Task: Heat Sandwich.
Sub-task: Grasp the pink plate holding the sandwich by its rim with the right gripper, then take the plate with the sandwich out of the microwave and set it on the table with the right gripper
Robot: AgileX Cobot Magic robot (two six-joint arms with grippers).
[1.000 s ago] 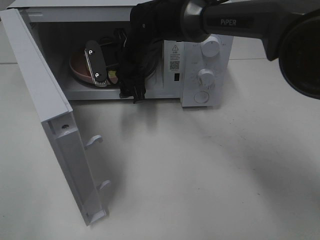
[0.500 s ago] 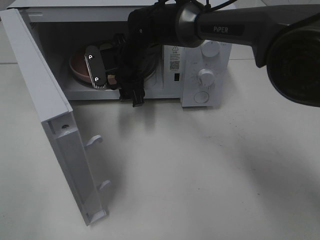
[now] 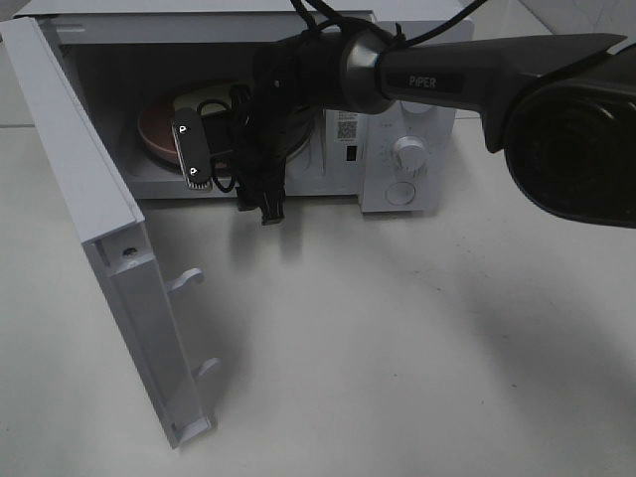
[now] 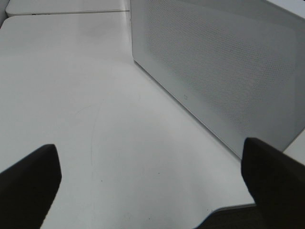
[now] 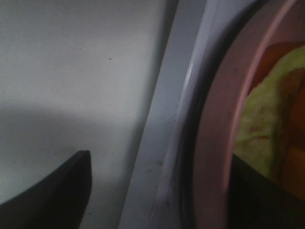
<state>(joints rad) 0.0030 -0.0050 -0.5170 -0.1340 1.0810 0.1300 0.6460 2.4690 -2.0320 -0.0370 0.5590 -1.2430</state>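
Note:
The sandwich (image 3: 194, 100) lies on a round pink plate (image 3: 154, 129) inside the open microwave (image 3: 409, 109). My right gripper (image 3: 213, 162) hangs at the oven's mouth, just in front of the plate, with its jaws apart and nothing gripped. In the right wrist view the plate's rim (image 5: 209, 143) and the yellow-green filling of the sandwich (image 5: 267, 119) show between the dark fingers (image 5: 57, 186) of the right gripper (image 5: 157, 191). My left gripper (image 4: 152, 191) is open over bare table beside the door's outer face; the exterior high view does not show it.
The microwave door (image 3: 99, 219) stands swung out to the left, its latch hooks pointing into the table area. Its perforated outer panel (image 4: 219, 71) takes up the upper right of the left wrist view. The control knobs (image 3: 408, 152) sit right of the cavity. The white table (image 3: 397, 348) spreads in front.
My right gripper has drawn back from over the plate toward the oven's front edge, its jaws narrowing a little. The plate and sandwich stay inside. The left gripper has not moved.

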